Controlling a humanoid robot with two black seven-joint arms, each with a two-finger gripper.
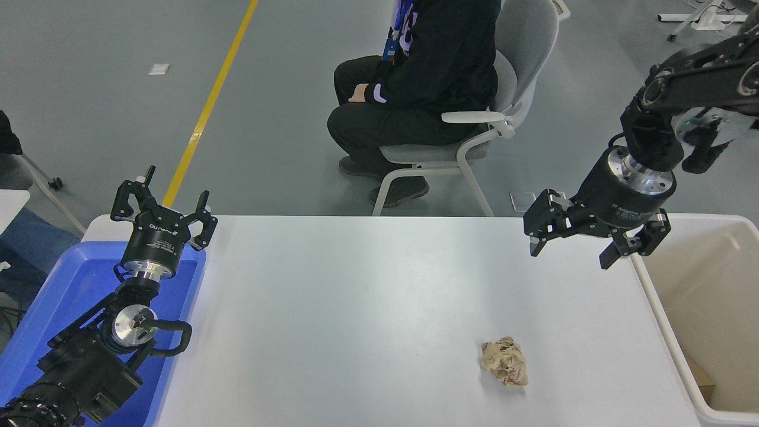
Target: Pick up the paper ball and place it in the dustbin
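Observation:
The tan-brown paper ball (pixel 505 361) lies on the white table (pixel 367 296), toward the front right. The cream dustbin (pixel 699 332) stands at the table's right edge. My right gripper (pixel 570 255) is open and empty, hanging above the table's far right part just left of the dustbin's rim, well behind and to the right of the ball. My left gripper (pixel 163 204) is open and parked at the lower left over the blue tray.
A shallow blue tray (pixel 71 296) sits at the table's left end under the left arm. A person sits on a grey chair (pixel 474 124) beyond the table's far edge. A brown scrap (pixel 702 379) lies in the dustbin.

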